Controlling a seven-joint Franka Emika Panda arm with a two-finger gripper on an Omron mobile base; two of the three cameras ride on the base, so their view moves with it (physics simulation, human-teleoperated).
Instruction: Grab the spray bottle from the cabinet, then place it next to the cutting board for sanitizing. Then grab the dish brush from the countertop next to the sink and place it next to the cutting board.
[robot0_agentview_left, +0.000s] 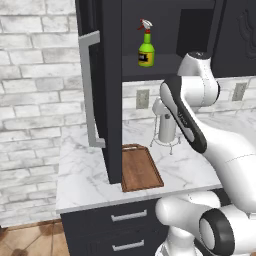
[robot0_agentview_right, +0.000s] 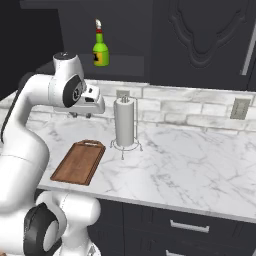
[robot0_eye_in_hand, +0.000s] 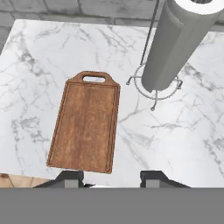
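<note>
The small bright green spray bottle (robot0_agentview_left: 146, 52) with a black label and red-and-white trigger nozzle stands upright on the shelf of the tall dark charcoal cabinet (robot0_agentview_left: 111, 90), whose door with the long grey bar handle (robot0_agentview_left: 89, 90) hangs open toward the left. Below, the rectangular reddish-brown wooden cutting board (robot0_eye_in_hand: 85, 126) lies flat on the white marble countertop (robot0_eye_in_hand: 175, 144) near its front edge, its handle notch pointing at the wall, with a grey paper towel roll on a wire stand (robot0_eye_in_hand: 166, 48) just beside the board's far right corner.

The gripper (robot0_eye_in_hand: 111, 177) hovers over the countertop's front edge, looking down at the board. Its two dark fingertips stand apart with nothing between them; it holds nothing.

The step in hand is likely the reach for the bottle, and none of the task is done yet. To do it well, the arm should lift well above the towel roll before swinging toward the shelf, then enter the opening level, clear of the door's edge. The jaws should close around the bottle's green body below the neck rather than the trigger, since a tall narrow bottle tips easily if nudged off-centre.
</note>
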